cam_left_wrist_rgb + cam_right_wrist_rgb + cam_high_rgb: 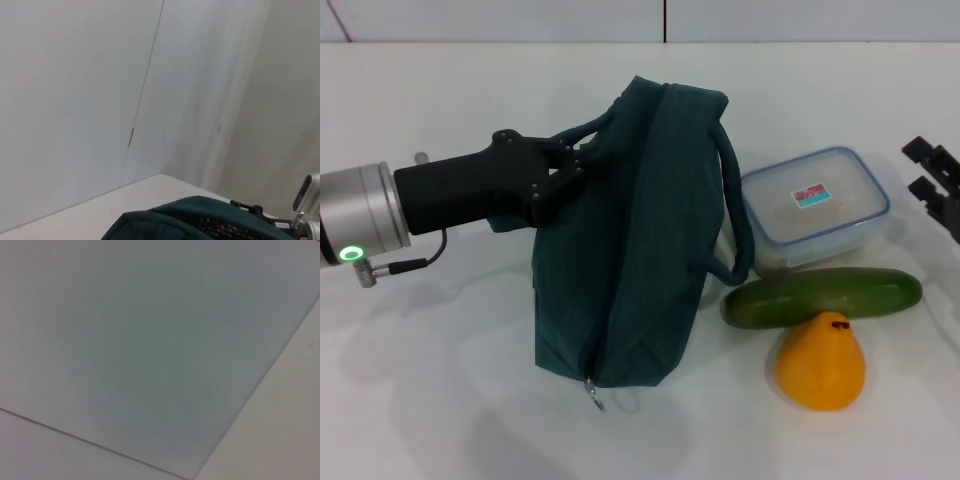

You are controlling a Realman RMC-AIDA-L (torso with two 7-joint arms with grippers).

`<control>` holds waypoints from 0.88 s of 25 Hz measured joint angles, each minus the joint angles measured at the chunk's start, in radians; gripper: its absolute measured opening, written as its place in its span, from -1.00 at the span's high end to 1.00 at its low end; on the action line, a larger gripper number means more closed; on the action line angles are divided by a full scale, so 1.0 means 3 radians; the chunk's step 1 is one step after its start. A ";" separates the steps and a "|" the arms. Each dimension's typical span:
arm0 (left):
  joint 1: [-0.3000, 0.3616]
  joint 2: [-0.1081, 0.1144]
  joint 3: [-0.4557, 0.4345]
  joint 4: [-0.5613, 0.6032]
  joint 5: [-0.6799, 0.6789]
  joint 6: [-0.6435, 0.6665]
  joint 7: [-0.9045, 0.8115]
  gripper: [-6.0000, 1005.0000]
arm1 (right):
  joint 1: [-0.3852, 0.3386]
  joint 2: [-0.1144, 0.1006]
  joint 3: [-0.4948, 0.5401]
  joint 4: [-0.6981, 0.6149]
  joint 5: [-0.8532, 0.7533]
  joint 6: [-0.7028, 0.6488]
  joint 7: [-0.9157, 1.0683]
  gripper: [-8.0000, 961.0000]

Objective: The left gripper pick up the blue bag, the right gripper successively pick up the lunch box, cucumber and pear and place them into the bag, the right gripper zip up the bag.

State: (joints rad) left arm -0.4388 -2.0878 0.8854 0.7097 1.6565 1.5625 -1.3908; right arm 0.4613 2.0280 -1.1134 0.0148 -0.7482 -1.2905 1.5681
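The blue bag [630, 240] stands upright on the white table in the head view, its zipper running down to a metal ring pull [593, 396] at the near end. My left gripper [570, 165] is shut on the edge of the bag's opening at the bag's upper left side. The bag's top edge also shows in the left wrist view [200, 220]. To the right of the bag lie the lunch box [815, 205], the cucumber [822, 297] in front of it, and the pear [821, 362] nearest me. My right gripper [932, 170] is open at the right edge, beyond the lunch box.
The bag's right rope handle [735, 200] loops towards the lunch box and touches its left side. The right wrist view shows only pale wall and table surface. The table's far edge meets a wall at the top of the head view.
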 joint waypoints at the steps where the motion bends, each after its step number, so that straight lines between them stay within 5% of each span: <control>1: 0.0002 0.0000 0.0003 0.0000 0.0000 0.0000 -0.0001 0.91 | 0.0027 0.0000 -0.0020 0.0009 -0.0014 0.0046 0.0047 -0.80; 22: 0.0009 -0.0005 0.0004 -0.0045 -0.0005 0.0002 0.0041 0.91 | 0.0319 0.0000 -0.0098 -0.0006 -0.0207 0.0106 0.0437 -0.77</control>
State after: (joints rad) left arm -0.4361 -2.0892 0.8865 0.6960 1.6550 1.5631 -1.3785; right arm 0.5571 2.0279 -1.1429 0.0131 -0.8102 -1.2586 1.6993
